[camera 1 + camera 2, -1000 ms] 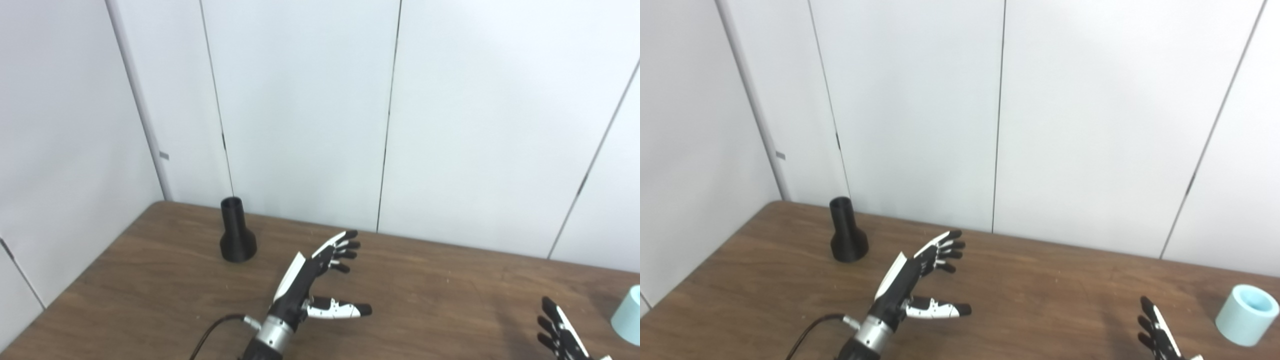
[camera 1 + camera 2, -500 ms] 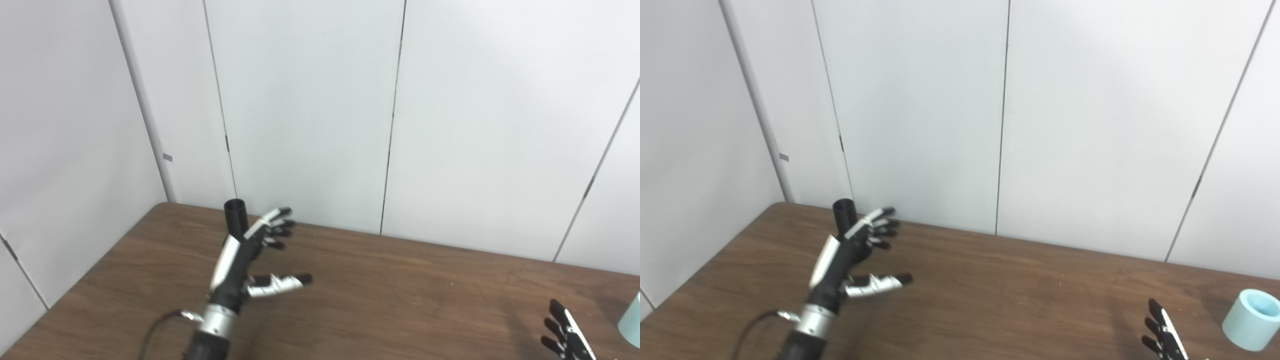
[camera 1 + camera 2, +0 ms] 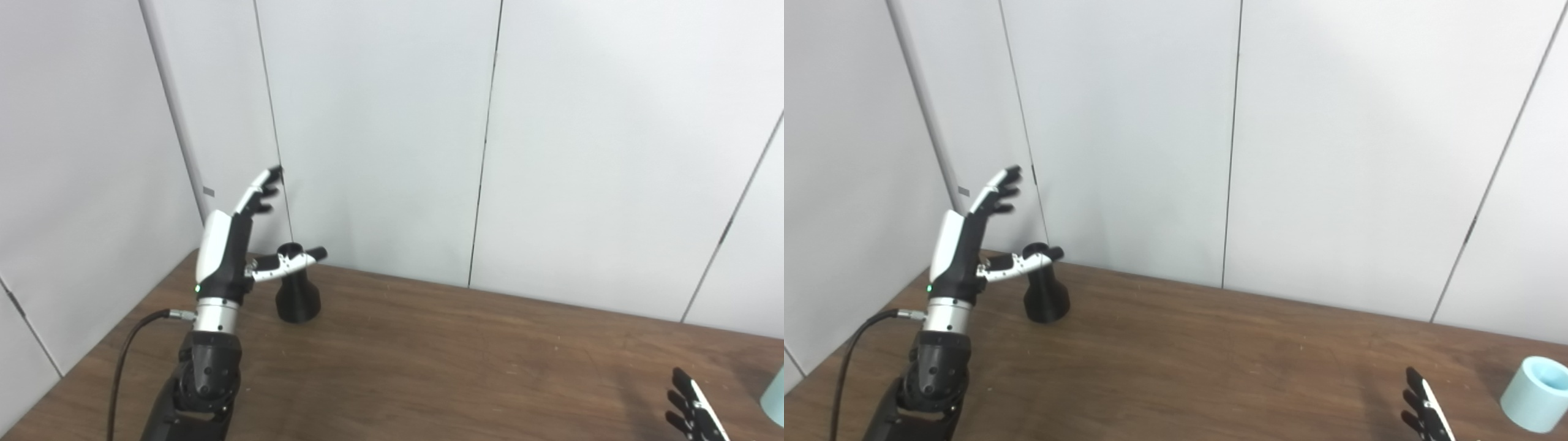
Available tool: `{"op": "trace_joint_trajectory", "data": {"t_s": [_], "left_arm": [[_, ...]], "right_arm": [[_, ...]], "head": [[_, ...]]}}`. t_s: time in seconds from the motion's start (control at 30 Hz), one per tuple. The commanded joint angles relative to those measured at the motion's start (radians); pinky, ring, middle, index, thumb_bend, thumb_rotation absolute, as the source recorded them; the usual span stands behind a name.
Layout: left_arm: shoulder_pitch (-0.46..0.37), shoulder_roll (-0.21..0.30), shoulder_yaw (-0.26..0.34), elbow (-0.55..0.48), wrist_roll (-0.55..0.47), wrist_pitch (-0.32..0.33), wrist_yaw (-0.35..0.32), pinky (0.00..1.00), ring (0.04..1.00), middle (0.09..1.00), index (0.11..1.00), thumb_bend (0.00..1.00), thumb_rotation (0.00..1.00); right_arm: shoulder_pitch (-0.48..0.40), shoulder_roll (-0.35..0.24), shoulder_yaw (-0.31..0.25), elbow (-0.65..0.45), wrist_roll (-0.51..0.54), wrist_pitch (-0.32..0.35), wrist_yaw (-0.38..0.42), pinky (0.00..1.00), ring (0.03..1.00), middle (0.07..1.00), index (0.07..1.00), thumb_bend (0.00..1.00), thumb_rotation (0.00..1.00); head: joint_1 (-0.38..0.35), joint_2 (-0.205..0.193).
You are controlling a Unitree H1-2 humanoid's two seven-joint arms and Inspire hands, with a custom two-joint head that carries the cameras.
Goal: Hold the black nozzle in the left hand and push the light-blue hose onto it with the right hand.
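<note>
Left hand [image 3: 229,242] spread wide, empty, beside black nozzle [image 3: 297,294]; right hand [image 3: 1424,413] cut off, state unclear

one black nozzle [image 3: 296,288] stands at the left of the frame, on the far part of the worktop [image 3: 429,367]. one light-blue hose [image 3: 1535,395] piece, a short wide tube, sits at the lower right edge. two robot hands show: the left hand [image 3: 236,236] raised at the left, and the right hand [image 3: 1424,413], cut off by the bottom edge at the lower right. one black cable [image 3: 125,355] runs from the left wrist. one wooden worktop carries it all.
</note>
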Motion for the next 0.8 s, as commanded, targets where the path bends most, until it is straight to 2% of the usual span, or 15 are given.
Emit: {"op": "trace_joint_trajectory", "data": {"t_s": [0.0, 0.07, 0.13, 0.27, 0.37, 0.43, 0.6, 0.77], "left_arm": [[-0.053, 0.027, 0.013, -0.002, 0.034, -0.002, 0.059, 0.82, 0.916, 0.934, 0.88, 0.77, 0.18], [-0.064, 0.026, 0.01, 0.027, 0.048, 0.008, 0.083, 0.9, 0.939, 0.951, 0.904, 0.79, 0.17], [-0.069, 0.026, 0.003, 0.04, 0.052, 0.037, 0.081, 0.93, 0.95, 0.959, 0.918, 0.81, 0.18], [-0.059, 0.036, -0.029, 0.016, 0.084, 0.193, 0.0, 0.96, 0.995, 0.985, 0.966, 0.91, 0.27], [-0.061, 0.051, -0.055, 0.021, 0.106, 0.301, -0.053, 0.99, 1.0, 0.999, 0.996, 0.98, 0.29], [-0.065, 0.058, -0.069, 0.033, 0.116, 0.351, -0.066, 1.0, 1.0, 1.0, 0.999, 0.99, 0.3], [-0.076, 0.062, -0.103, 0.081, 0.137, 0.419, -0.06, 1.0, 1.0, 1.0, 1.0, 1.0, 0.33], [-0.081, 0.071, -0.13, 0.123, 0.129, 0.441, -0.06, 1.0, 1.0, 1.0, 1.0, 1.0, 0.35]], "right_arm": [[-0.029, -0.012, -0.008, -0.027, 0.017, -0.04, -0.001, 0.92, 0.983, 1.0, 1.0, 0.75, 0.12], [-0.029, -0.012, -0.01, -0.029, 0.021, -0.04, -0.001, 0.92, 0.983, 1.0, 1.0, 0.74, 0.11], [-0.029, -0.011, -0.01, -0.031, 0.022, -0.038, -0.001, 0.92, 0.984, 1.0, 1.0, 0.74, 0.11], [-0.028, -0.012, -0.01, -0.035, 0.023, -0.038, -0.001, 0.92, 0.985, 1.0, 1.0, 0.74, 0.11], [-0.027, -0.013, -0.012, -0.037, 0.028, -0.038, 0.0, 0.92, 0.986, 1.0, 1.0, 0.74, 0.1], [-0.025, -0.016, -0.014, -0.04, 0.033, -0.036, 0.002, 0.92, 0.986, 1.0, 1.0, 0.73, 0.1], [-0.023, -0.018, -0.018, -0.04, 0.041, -0.035, 0.004, 0.92, 0.986, 1.0, 1.0, 0.73, 0.1], [-0.02, -0.02, -0.017, -0.052, 0.045, -0.026, 0.003, 0.92, 0.986, 1.0, 1.0, 0.73, 0.1]], "head": [[0.0, -0.001], [0.001, -0.001], [0.0, 0.004], [0.0, 0.009], [0.0, 0.009], [-0.001, 0.013], [0.0, 0.017], [-0.002, 0.024]]}}
